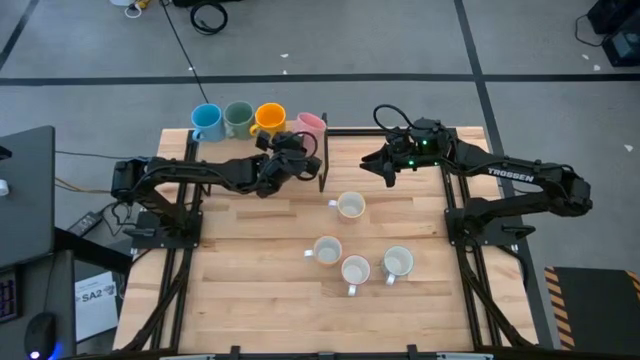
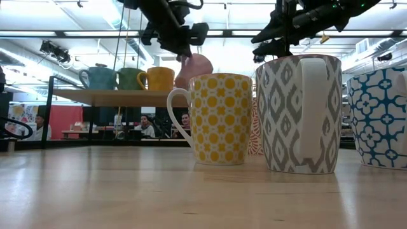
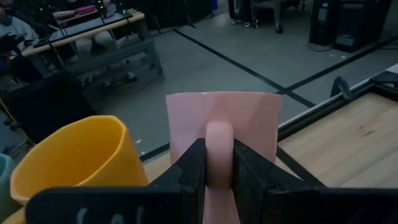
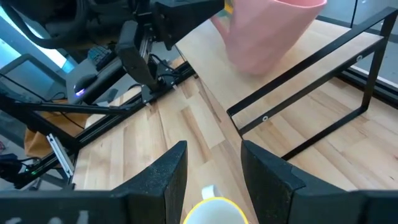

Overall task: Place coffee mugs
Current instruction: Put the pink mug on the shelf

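Your left gripper (image 3: 217, 171) is clamped on the handle of the pink ceramic mug (image 3: 249, 121), held at the table's twelve o'clock edge beside the orange-yellow ceramic mug (image 3: 74, 155). Your right gripper (image 4: 214, 171) hovers, fingers apart, empty.

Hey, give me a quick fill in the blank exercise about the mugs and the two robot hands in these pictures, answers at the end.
1. The left hand is shut on the handle of the ____ mug.
2. On the shelf, the orange-yellow mug stands right beside the dark ____ mug.
3. The right hand holds ____.
4. ____ white mugs stand on the table.

Answers: pink; green; nothing; four
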